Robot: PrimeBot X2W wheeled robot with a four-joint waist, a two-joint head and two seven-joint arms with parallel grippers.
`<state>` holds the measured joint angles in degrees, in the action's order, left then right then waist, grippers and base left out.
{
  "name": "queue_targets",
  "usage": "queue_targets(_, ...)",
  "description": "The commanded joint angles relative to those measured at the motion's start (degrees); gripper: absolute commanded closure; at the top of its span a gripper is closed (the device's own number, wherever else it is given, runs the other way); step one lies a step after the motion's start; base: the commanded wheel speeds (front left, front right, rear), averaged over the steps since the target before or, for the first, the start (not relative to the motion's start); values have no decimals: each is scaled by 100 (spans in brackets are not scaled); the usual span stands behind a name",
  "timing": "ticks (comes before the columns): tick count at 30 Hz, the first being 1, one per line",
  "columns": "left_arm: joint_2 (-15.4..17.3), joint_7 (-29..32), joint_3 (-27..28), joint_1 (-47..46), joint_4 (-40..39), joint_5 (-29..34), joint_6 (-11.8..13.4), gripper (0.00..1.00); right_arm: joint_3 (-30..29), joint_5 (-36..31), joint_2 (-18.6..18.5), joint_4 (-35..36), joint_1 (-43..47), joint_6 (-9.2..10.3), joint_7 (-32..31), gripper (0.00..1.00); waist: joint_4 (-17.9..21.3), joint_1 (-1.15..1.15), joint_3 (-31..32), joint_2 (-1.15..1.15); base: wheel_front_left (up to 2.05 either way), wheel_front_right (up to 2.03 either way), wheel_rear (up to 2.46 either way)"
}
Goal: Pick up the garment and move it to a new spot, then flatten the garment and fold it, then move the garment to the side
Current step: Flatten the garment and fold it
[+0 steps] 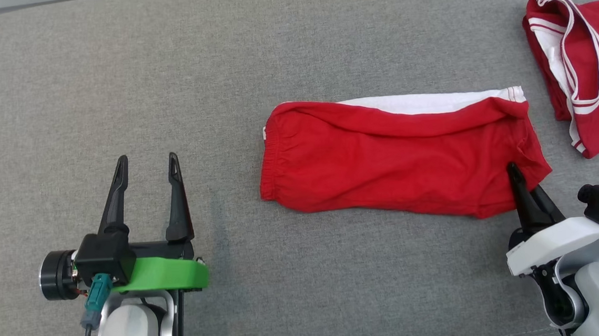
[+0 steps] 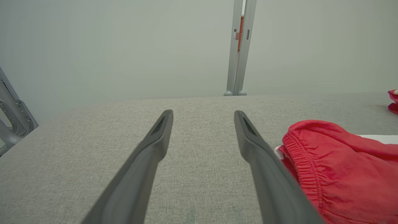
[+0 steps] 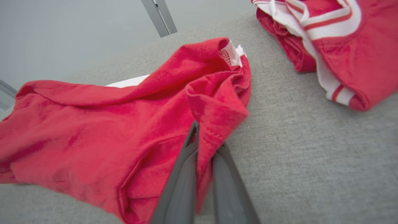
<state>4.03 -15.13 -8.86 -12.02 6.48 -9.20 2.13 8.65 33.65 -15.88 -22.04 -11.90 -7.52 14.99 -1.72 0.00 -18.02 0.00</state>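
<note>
Head view: right claw (image 1: 520, 178) pinches garment (image 1: 393, 153) corner edge.

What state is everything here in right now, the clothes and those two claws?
red shorts, spread on the grey surface, near right corner bunched and pinched
striped red garment, loosely folded at far right, untouched
left gripper, open, holding nothing
right gripper, shut on the shorts' corner

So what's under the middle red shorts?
The grey surface lies under the red shorts; a white layer peeks out at their far edge. Anything else beneath is covered.
</note>
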Motion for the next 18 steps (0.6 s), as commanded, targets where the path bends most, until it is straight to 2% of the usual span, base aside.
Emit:
queue_targets(1, 34, 1, 17, 88, 17, 58, -9, 0, -26, -48, 10, 51, 94, 7, 14, 100, 39, 0, 84, 0, 0, 0, 0)
queue_targets(6, 18, 1, -32, 117, 36, 46, -26, 0, 52, -306, -81, 350, -77, 7, -103, 100, 7, 0, 176, 0, 0, 0, 0)
queue_targets(9, 9, 2, -53, 99, 38, 31, -43, 0, 290, -550, -64, 696, -382, 5, -264, 100, -33, 0, 219, 0, 0, 0, 0)
queue_targets(14, -15, 2, -98, 29, 43, -2, -45, 0, 1163, -854, 156, 1086, -1046, 5, -684, 100, -189, 0, 264, 0, 0, 0, 0)
queue_targets(18, -36, 2, -135, -33, 43, -46, -52, 0, 2014, -801, 414, 948, -1436, 5, -938, 100, -362, 0, 242, 0, 0, 0, 0)
